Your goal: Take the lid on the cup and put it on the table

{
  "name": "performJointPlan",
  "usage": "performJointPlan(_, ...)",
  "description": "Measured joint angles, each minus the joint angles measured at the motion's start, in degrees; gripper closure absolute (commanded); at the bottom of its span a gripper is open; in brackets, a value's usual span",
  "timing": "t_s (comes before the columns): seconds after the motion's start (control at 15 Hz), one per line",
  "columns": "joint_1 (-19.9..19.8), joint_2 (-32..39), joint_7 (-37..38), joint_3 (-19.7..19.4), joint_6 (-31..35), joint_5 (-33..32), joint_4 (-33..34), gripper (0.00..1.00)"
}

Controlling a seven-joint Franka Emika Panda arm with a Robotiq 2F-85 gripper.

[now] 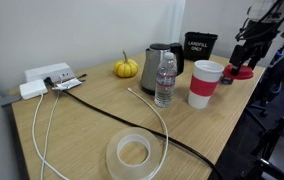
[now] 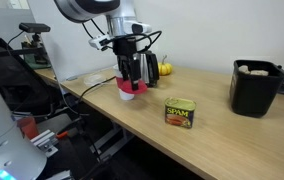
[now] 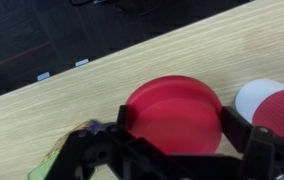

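Observation:
My gripper (image 1: 244,62) is shut on the round red lid (image 1: 242,73), one finger on each side of the disc, over the table (image 1: 92,130) near its edge. The wrist view shows the lid (image 3: 174,110) between the black fingers (image 3: 177,128), with wood grain around it. In an exterior view the gripper (image 2: 130,72) holds the lid (image 2: 130,89) well above the tabletop (image 2: 212,135). The white cup (image 1: 205,83) with a red band stands open-topped beside the gripper, and it also shows in the wrist view (image 3: 272,103).
A steel kettle (image 1: 160,58), clear water bottle (image 1: 165,80), black bin (image 1: 199,45) and small pumpkin (image 1: 127,68) stand behind the cup. A tape roll (image 1: 133,153), power strip (image 1: 47,78) and cables lie nearer. A Spam can (image 2: 180,113) and black container (image 2: 257,88) sit further along.

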Motion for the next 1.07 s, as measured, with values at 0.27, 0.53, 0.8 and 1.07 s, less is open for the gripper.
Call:
performJointPlan(0.27,0.02,4.84,3.47,0.49,1.7,-0.03,0.0,0.35)
performJointPlan(0.53,0.02,9.67,6.61,0.28,3.09,0.04,0.02,0.35)
performJointPlan(0.8,0.05,13.0,8.39,-0.17,4.4,0.09,0.07,0.35)
performJointPlan(1.07,0.13,14.33,8.58,-0.96,5.42,1.05,0.21,0.03)
